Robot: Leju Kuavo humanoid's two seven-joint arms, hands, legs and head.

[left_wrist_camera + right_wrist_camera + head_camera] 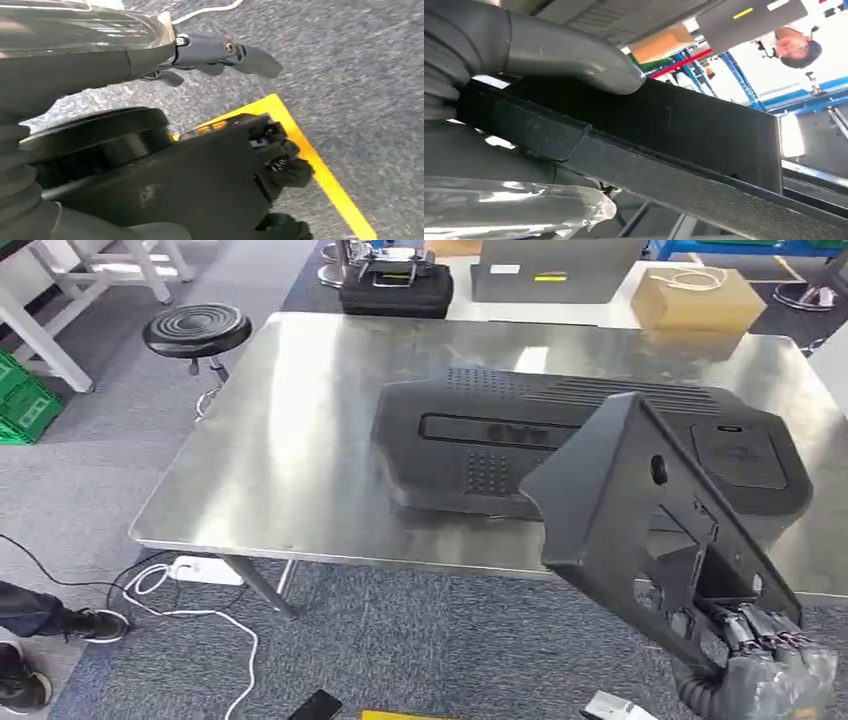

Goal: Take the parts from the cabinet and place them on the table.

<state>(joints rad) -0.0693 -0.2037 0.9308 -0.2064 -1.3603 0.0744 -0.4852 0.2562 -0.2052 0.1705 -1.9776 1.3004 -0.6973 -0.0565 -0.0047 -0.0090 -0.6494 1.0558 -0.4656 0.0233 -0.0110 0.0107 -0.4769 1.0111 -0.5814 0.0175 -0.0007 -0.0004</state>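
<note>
My right hand [765, 640] grips a black angular plastic part [640, 520] at its lower end, holding it tilted above the near right edge of the steel table [300, 440]. In the right wrist view the thumb [574, 55] presses on the part's flat edge [664, 145]. A larger black moulded part [480, 440] lies flat on the table behind it. My left hand [220, 52] hangs over the grey carpet holding a black plastic part with a round piece on it.
A black round stool [197, 330] stands at the table's far left corner. A black case [396, 285], a grey box [555, 270] and a cardboard box [697, 298] sit beyond the table. White cables [190, 610] and a person's shoes [30, 650] are on the floor at left.
</note>
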